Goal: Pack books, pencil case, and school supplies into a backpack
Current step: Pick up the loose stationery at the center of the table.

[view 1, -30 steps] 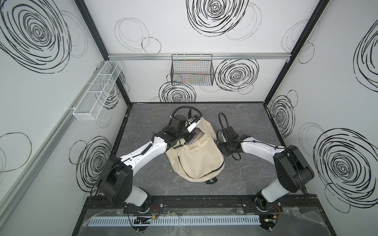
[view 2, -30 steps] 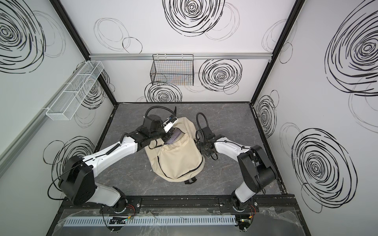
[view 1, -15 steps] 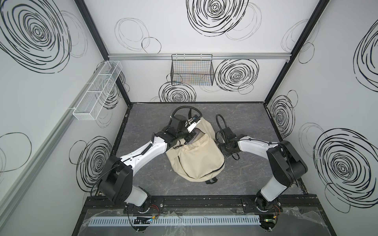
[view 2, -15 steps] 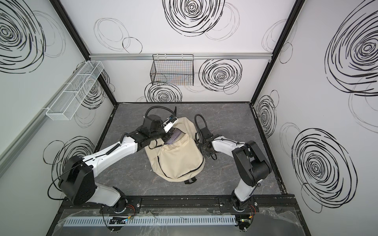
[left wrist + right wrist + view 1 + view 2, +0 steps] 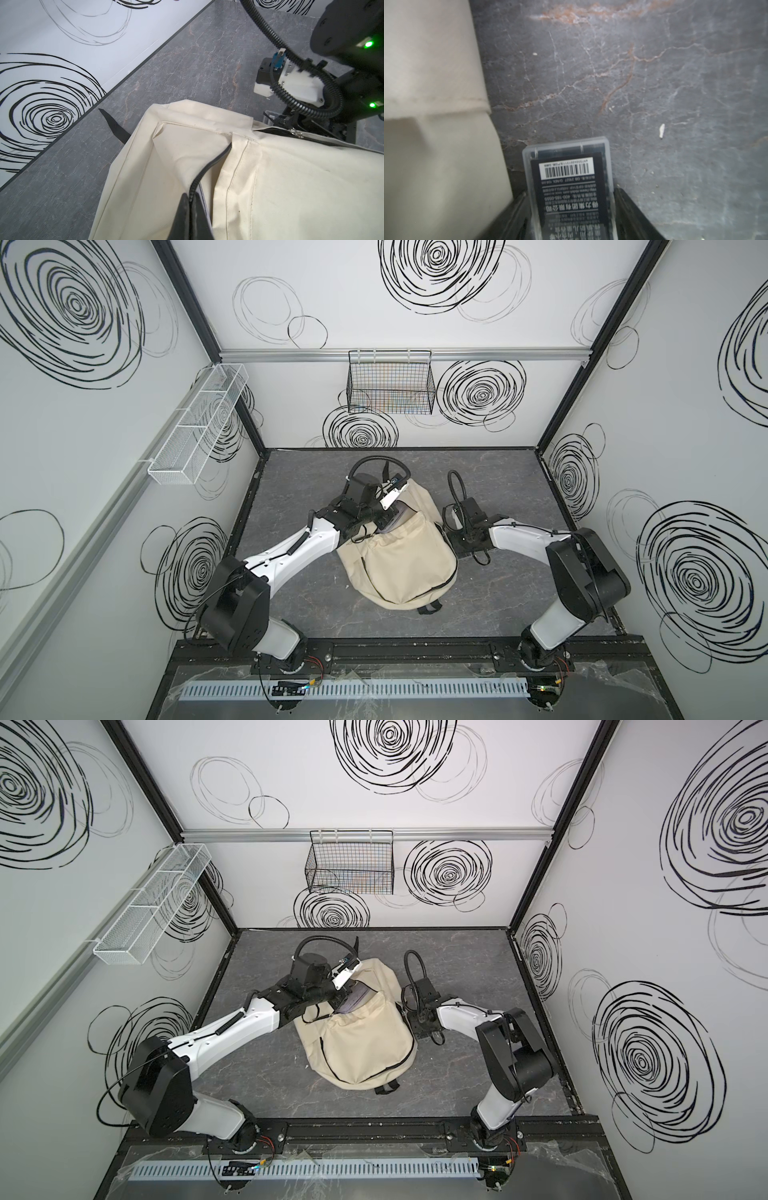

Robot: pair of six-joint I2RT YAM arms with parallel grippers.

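Right elbow (image 5: pixel 586 572) swung inward; right hand (image 5: pixel 570 191) straddles the school supplies (image 5: pixel 568 207) beside the backpack (image 5: pixel 436 145), clenched or not unclear.

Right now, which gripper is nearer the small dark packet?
Right. The packet lies on the table between the jaws of the right gripper, beside the backpack. The left gripper is across the backpack, shut on its zipper edge.

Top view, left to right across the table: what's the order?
Left arm → backpack → right arm. The wire basket on the back wall is left out, since it sits above the backpack.
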